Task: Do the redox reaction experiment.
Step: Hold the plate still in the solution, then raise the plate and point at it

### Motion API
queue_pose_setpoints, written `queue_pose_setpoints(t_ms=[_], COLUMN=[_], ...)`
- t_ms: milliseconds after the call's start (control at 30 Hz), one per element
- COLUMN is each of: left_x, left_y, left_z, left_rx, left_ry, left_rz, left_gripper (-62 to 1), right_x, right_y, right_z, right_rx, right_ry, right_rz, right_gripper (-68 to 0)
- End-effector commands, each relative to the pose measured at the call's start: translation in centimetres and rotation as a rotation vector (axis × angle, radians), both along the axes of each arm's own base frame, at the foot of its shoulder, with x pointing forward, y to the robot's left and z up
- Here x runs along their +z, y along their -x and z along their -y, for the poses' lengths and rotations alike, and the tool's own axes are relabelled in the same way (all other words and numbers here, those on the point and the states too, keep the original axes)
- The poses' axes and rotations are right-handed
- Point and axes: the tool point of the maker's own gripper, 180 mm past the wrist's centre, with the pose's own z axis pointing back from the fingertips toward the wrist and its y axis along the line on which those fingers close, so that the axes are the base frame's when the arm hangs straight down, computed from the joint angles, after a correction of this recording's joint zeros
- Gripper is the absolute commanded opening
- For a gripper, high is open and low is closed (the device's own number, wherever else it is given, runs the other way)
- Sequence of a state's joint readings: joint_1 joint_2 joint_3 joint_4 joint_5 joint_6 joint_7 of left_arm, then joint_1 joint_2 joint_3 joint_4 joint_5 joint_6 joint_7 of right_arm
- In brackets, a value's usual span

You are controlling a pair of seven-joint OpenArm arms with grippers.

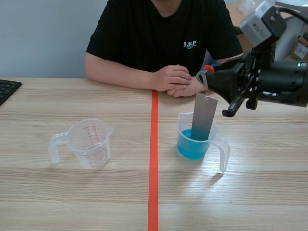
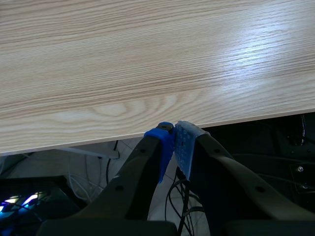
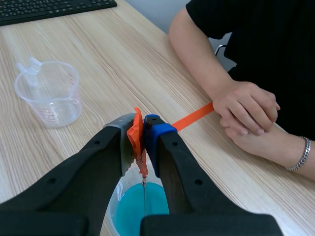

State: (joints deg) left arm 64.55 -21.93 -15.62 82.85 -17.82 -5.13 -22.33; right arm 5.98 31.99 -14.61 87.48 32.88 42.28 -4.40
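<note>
While the left pincer (image 2: 174,142) is idling closed by the bench (image 2: 147,59) near edge, the right pincer (image 3: 143,129) is clamping the metal strip (image 1: 203,118), hanging vertically beneath it into the mid-bench cup (image 1: 185,147) of blue liquid.

The left gripper (image 2: 173,130) has its two black fingers brought together, the dotted pads (image 2: 162,145) pressed face to face, one bright blue and the other paler. Ahead of the fingertips a light wooden table (image 2: 147,59) with fine grain stretches away, its near edge just past the pads. Under the gripper, beyond that edge, dark cables (image 2: 178,196) hang, with a small blue glow (image 2: 15,201) off to one side.
</note>
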Motion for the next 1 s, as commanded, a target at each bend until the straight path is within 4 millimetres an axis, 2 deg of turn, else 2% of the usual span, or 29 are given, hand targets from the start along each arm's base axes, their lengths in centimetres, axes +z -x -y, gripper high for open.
queue_pose_setpoints(t_ms=[0,633,967], left_x=[0.3,0.3,0.3], left_y=[-0.3,-0.3,-0.3], left_z=[0.3,0.3,0.3], left_rx=[0.001,0.001,0.001], left_ry=[0.012,0.012,0.012], left_rz=[0.016,0.016,0.016], left_gripper=[-56.2,-56.2,-56.2], right_x=[2.4,8.7,11.3], right_y=[-0.1,1.1,1.6], right_z=[0.2,0.3,0.6], right_rx=[0.015,0.044,0.038], right_ry=[-0.017,-0.028,-0.047], right_rz=[0.055,0.139,0.186], right_gripper=[-66.0,-66.0,-66.0])
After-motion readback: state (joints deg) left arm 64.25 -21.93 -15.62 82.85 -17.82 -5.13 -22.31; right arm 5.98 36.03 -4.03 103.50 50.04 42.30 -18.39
